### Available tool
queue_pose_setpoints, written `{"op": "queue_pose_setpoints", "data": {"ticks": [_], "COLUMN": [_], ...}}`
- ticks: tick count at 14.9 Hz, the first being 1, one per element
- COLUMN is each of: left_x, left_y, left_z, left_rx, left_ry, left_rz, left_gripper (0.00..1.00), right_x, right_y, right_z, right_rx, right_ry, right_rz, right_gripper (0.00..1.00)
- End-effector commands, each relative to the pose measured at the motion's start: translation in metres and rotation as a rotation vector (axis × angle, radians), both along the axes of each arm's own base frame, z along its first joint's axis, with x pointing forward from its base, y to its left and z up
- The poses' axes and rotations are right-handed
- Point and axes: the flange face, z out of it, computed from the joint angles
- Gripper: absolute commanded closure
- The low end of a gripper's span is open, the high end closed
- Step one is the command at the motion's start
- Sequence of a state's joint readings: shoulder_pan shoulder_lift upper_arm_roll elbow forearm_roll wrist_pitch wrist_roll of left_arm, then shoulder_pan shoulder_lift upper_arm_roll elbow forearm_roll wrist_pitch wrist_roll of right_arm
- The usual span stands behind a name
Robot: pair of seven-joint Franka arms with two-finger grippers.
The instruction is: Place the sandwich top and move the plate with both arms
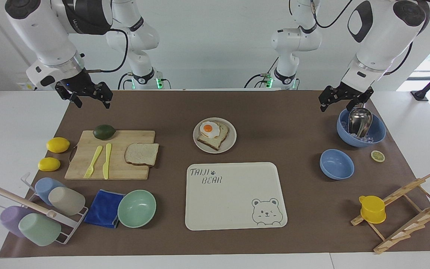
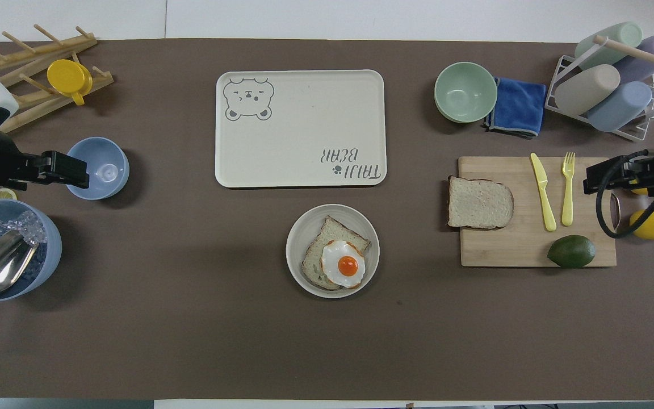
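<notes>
The rectangular cream tray (image 1: 233,194) (image 2: 301,128) printed with a bear serves as landmark. Toward the right arm's end from it lies the pale wooden cutting board (image 1: 125,170) (image 2: 531,250), carrying the sandwich top (image 1: 142,154) (image 2: 480,203), a plain squarish slice of pale bread lying flat at the board's tray-side edge. Nearer the robots than the tray sits the small round beige-grey plate (image 1: 231,138) (image 2: 298,250), holding toast with a fried egg (image 1: 210,130) (image 2: 345,265). The right gripper (image 1: 90,98) (image 2: 605,177) hangs in the air, jaws spread wide, empty. The left gripper (image 1: 342,100) (image 2: 66,168) hangs near the small blue bowl; whether its jaws are apart I cannot tell.
</notes>
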State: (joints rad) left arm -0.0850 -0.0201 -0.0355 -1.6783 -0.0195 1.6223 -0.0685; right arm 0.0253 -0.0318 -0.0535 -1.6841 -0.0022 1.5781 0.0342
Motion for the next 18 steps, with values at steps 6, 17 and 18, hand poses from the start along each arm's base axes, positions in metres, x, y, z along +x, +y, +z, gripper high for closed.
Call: {"op": "queue_pose_setpoints", "data": {"ticks": [6,17,18], "left_x": [-0.005,-0.005,-0.005], "left_y": [0.004,0.004,0.004], "left_z": [0.004,0.004,0.004], "left_rx": [-0.01,-0.01,-0.01], "left_ry": [0.005,0.005,0.005], "left_rz": [-0.001,-0.001,-0.001], "left_gripper": [0.0,0.0,0.0], "right_x": [-0.004,0.015,0.024], "right_y": [0.017,0.183,0.186], "right_z": [0.007,-0.113,-0.134], "right_rx": [0.021,-0.244,-0.273], "right_ry": [-0.015,-0.074,-0.076], "right_rz": [0.036,0.162,0.15], "right_gripper": [0.0,0.0,0.0]}}
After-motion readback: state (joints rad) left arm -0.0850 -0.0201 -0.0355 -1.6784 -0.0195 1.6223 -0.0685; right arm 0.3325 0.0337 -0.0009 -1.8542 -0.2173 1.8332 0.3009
